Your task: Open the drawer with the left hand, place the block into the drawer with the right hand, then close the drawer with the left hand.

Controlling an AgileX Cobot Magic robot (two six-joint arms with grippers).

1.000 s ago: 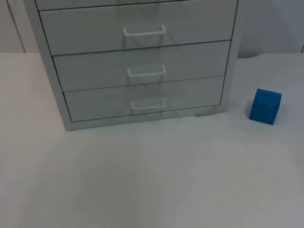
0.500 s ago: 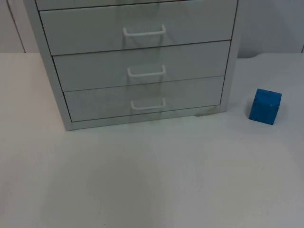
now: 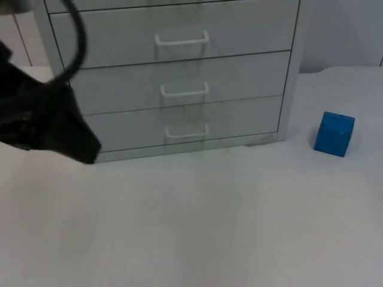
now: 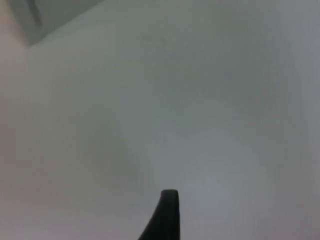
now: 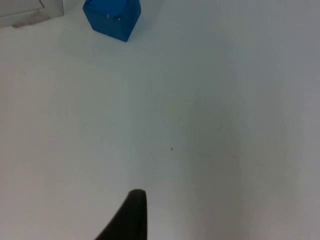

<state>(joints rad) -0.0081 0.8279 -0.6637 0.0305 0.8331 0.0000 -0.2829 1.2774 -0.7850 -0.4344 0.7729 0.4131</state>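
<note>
Nothing done yet. All drawers shut. Block on surface, right of cabinet. Left gripper near cabinet's left corner; right gripper over bare surface, waiting. Jaws on both: cannot tell.

Looks like a lab or test bench setup, not anyone's home: plain white table top, a grey partition wall behind at 12 o'clock, and a bare grey drawer cabinet with white handles, nothing personal around.
</note>
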